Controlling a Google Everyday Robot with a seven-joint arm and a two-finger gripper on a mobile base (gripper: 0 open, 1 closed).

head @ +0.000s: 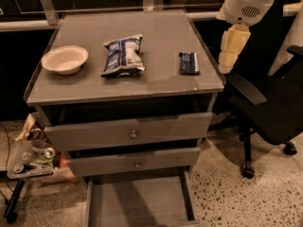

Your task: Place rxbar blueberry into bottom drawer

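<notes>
The rxbar blueberry [189, 63] is a small dark blue bar lying flat on the grey cabinet top [156, 32], near its right edge. The bottom drawer [137, 202] is pulled out at the foot of the cabinet, a shallow grey tray with nothing in it. My gripper [225, 66] hangs pale yellow from the white arm, just off the cabinet's right edge, to the right of the bar and above the level of the top. It holds nothing that I can see.
A blue-and-white chip bag [123, 55] and a white bowl [65, 59] lie on the cabinet top to the left of the bar. Two upper drawers [132, 134] with round knobs are closed. A black office chair [270, 108] stands at the right, a cluttered low stand [31, 162] at the left.
</notes>
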